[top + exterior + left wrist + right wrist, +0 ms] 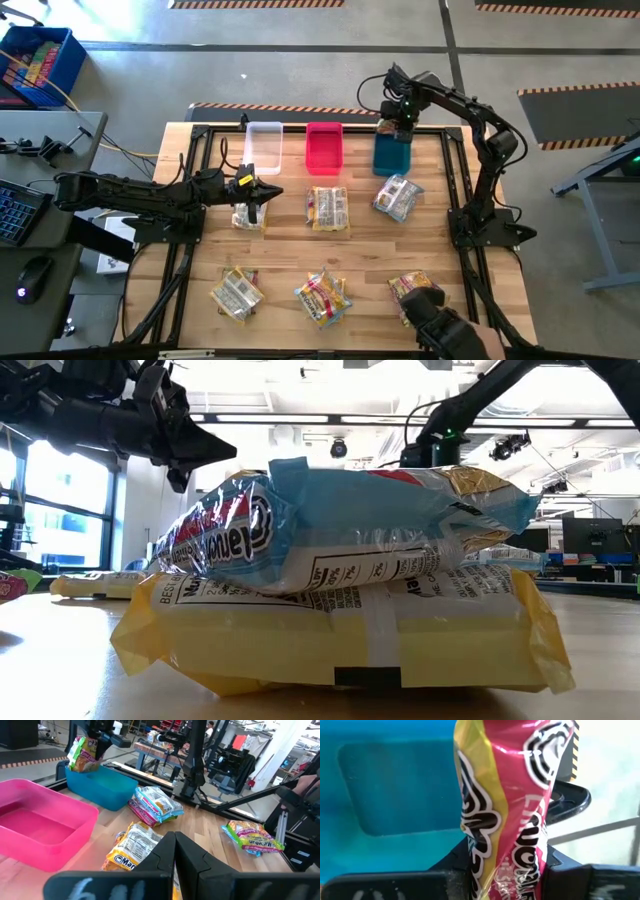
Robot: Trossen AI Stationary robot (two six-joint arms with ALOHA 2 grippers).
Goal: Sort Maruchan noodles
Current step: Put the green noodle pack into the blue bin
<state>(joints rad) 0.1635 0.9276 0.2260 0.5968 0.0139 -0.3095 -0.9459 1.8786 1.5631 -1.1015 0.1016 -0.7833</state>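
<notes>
One pink-and-yellow packet (512,805) is pinched in the right gripper (396,122), dangling just over the teal bin (392,155) at the far right of the bin row, so a drop into it looks like the step in hand! Six heaps of Maruchan noodles (327,208) are spread across the table (275,262) near side of the bins, and with the pink bin (323,148) and the clear bin (264,146) both showing bare, I'd say the sort has barely begun. Over on the left, the left gripper (262,192) hovers with fingers pressed together on nothing, above the silvery packet (247,215) in front of the clear bin.
</notes>
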